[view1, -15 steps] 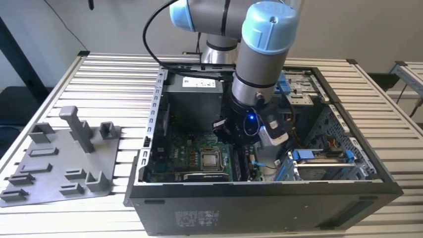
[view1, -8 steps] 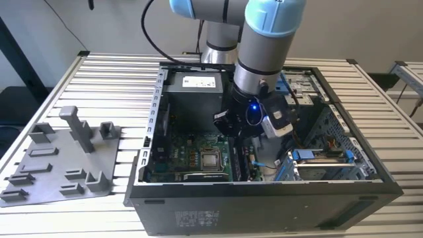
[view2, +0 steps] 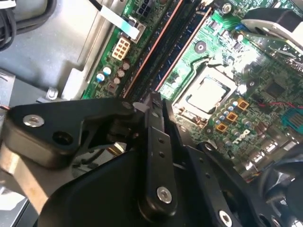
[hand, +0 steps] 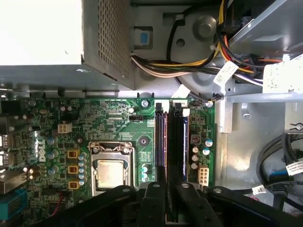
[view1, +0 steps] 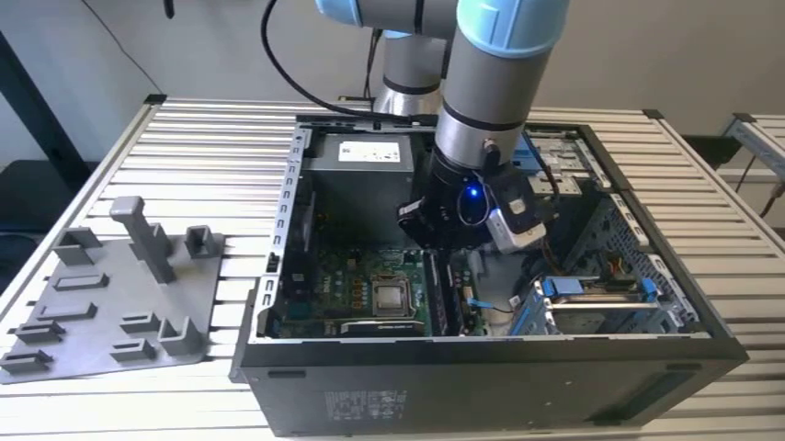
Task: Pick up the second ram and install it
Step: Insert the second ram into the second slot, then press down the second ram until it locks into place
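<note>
In the exterior view, the tool (view1: 447, 250) hangs inside the open computer case (view1: 491, 367), which stands on the slatted worktop (view1: 184, 147). It is low over the motherboard, just behind the CPU socket (view1: 392, 296) and over the far end of the memory slots beside that socket. The grey tray (view1: 110, 303) with its upright post lies on the worktop well apart from the socket, outside the case.

In the second wrist view, the tool (view2: 150, 101) sits right at the near end of the long dark slots that run past the CPU socket (view2: 206, 94). A thin dark strip, which looks to be the second ram (view2: 175, 42), runs along the slot line straight into the tool's tip.

In the first wrist view, the tool (hand: 168, 198) straddles the slot line just beside the CPU socket (hand: 110, 172). The second ram (hand: 174, 151) lies edge-on in the slots, on the side of the socket away from the rear ports, and its near end passes under the tool. You cannot tell whether the tool is clenched on the stick or released from it.
</note>
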Robot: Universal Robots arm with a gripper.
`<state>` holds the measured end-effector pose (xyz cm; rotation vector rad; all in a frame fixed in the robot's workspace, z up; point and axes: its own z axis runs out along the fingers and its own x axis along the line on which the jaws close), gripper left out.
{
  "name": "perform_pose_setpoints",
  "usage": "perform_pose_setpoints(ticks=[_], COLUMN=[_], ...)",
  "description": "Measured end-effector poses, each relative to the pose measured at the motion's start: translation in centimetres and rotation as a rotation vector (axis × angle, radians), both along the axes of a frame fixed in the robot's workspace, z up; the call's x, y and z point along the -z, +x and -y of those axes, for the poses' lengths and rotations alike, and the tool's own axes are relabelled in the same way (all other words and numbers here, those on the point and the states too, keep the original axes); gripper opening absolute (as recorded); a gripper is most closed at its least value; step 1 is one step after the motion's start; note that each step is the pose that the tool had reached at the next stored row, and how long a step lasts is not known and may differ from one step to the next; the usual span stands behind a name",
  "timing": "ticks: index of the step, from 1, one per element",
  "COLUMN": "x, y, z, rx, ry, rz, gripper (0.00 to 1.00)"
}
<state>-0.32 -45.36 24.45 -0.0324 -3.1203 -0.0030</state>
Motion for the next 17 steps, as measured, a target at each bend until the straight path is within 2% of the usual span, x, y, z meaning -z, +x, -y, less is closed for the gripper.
perform_pose_setpoints(ticks=[2, 17], x=[0.00, -0.08], y=[0.00, 0.00], z=[0.00, 0.00], rx=[0.000, 0.000], ry=[0.0001, 0.0001], rz=[0.0000, 0.0000], gripper=[0.11, 0.11])
